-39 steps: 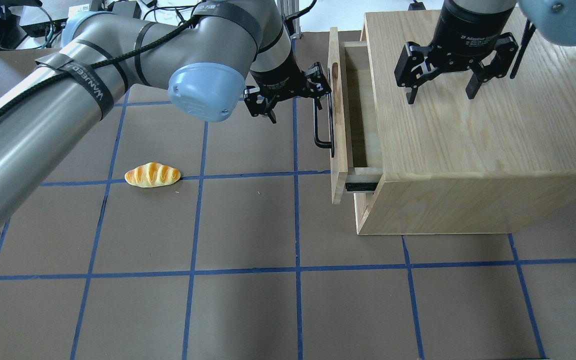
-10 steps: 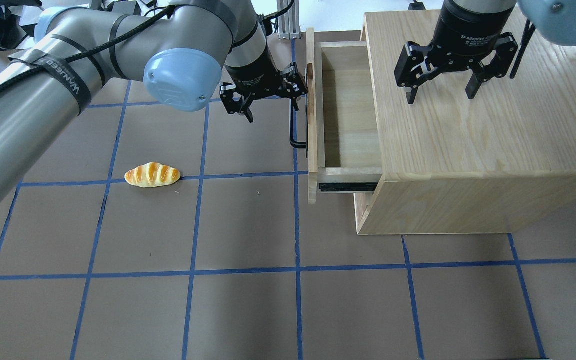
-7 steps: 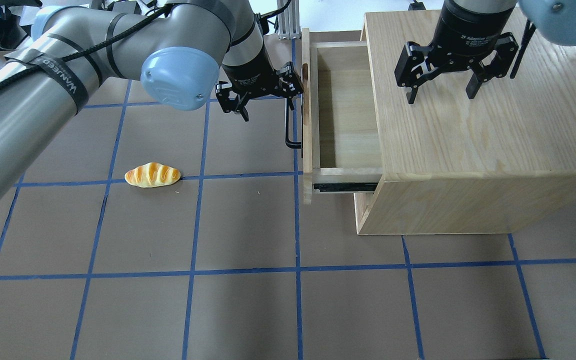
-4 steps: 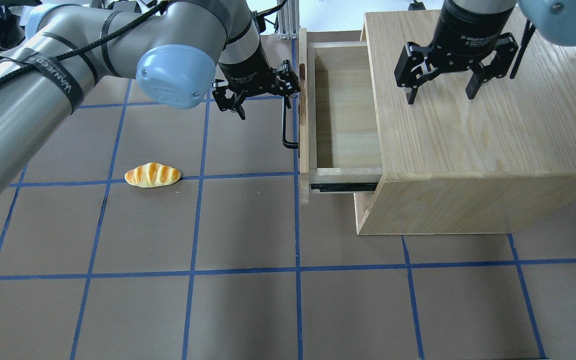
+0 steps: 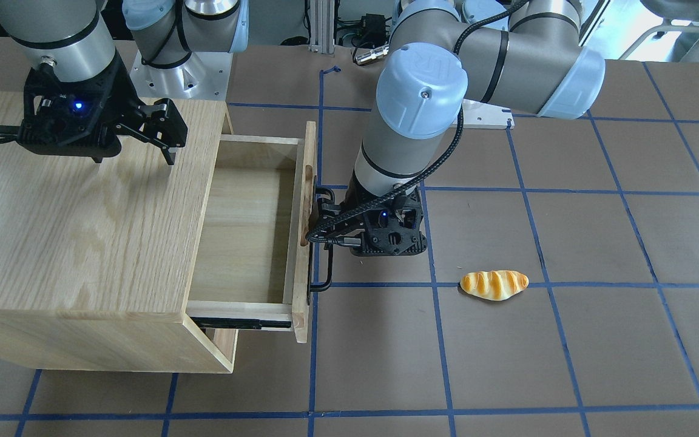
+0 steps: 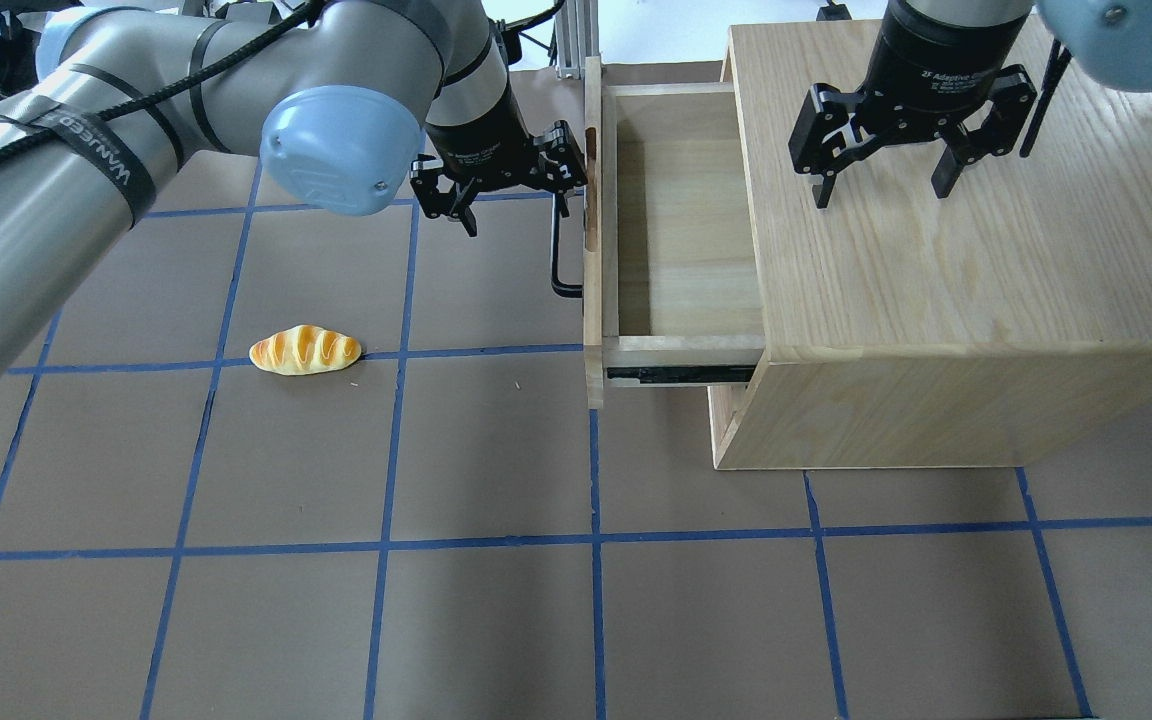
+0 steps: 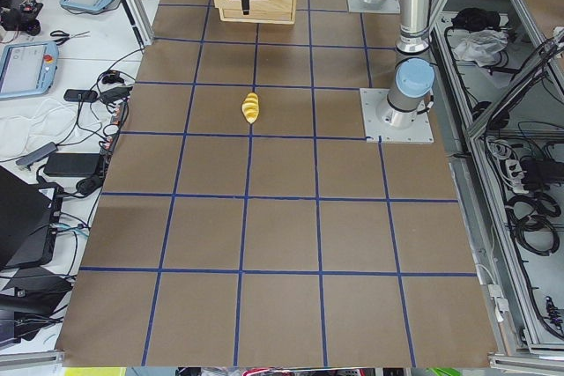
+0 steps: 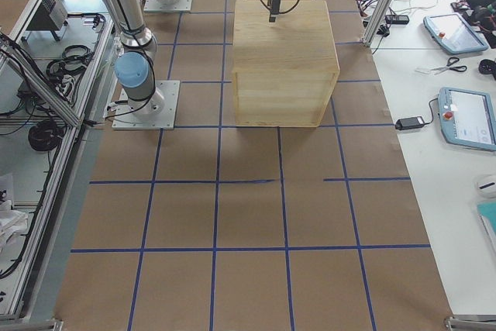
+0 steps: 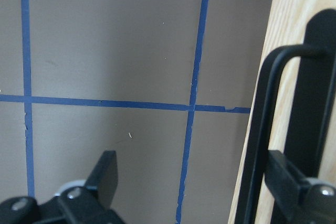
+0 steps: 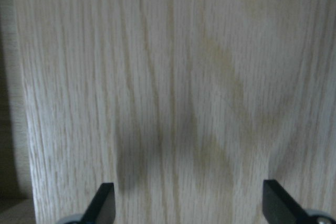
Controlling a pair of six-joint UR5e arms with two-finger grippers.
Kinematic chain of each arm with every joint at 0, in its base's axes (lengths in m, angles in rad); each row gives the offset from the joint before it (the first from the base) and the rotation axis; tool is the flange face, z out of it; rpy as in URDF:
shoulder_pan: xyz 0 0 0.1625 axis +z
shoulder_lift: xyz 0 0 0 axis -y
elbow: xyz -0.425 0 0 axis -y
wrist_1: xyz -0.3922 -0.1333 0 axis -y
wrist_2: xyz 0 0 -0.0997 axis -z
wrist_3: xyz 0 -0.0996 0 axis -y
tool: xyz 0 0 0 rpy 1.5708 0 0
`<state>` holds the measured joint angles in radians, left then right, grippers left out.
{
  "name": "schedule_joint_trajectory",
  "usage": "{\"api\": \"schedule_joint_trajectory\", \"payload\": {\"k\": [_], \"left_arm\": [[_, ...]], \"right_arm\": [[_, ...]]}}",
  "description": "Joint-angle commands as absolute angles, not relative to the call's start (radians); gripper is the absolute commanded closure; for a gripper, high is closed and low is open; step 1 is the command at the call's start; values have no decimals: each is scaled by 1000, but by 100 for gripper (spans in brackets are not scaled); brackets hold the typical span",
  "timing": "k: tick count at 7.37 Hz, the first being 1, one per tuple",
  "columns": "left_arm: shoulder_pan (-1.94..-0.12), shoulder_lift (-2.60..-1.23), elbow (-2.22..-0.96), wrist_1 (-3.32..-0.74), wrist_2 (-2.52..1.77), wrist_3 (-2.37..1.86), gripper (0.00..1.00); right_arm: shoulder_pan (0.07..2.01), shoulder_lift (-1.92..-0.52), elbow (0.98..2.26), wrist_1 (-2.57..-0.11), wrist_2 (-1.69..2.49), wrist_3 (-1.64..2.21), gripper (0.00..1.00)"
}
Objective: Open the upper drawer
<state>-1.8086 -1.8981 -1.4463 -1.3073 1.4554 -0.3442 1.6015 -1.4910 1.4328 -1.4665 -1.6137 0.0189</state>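
Note:
The upper drawer (image 6: 681, 230) stands pulled far out of the oak cabinet (image 6: 936, 270), its inside bare. Its front panel (image 5: 308, 182) carries a black bar handle (image 6: 558, 262). My left gripper (image 6: 508, 205) is open beside the panel. One finger (image 9: 286, 182) sits hooked behind the handle (image 9: 260, 129), the other (image 9: 105, 174) hangs free over the mat. My right gripper (image 6: 883, 185) is open and empty a little above the cabinet top; the right wrist view (image 10: 189, 203) shows only oak grain between its fingers.
A toy bread roll (image 6: 306, 350) lies on the brown mat left of the drawer and also shows in the front view (image 5: 494, 284). Blue tape lines grid the mat. The cabinet (image 8: 283, 60) fills the table's far right part. The left arm's elbow (image 6: 336, 150) hangs over the mat.
The drawer has slid further out to the left, drawn by my left gripper's finger behind the handle. The left arm moved left with it. The right arm has not moved.

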Motion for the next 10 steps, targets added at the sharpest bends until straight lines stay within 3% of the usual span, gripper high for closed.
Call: {"api": "schedule_joint_trajectory", "payload": {"k": [1,10], "left_arm": [[-1789,-1891,-1453,-1322,1456,-327,0],[-1737,-1872,-1439,-1422,1493,-255,0]], "right_arm": [[1601,-1491,1434,-1466,-1614,18,0],[1601,-1491,1433,-1466,-1614,18,0]]}}
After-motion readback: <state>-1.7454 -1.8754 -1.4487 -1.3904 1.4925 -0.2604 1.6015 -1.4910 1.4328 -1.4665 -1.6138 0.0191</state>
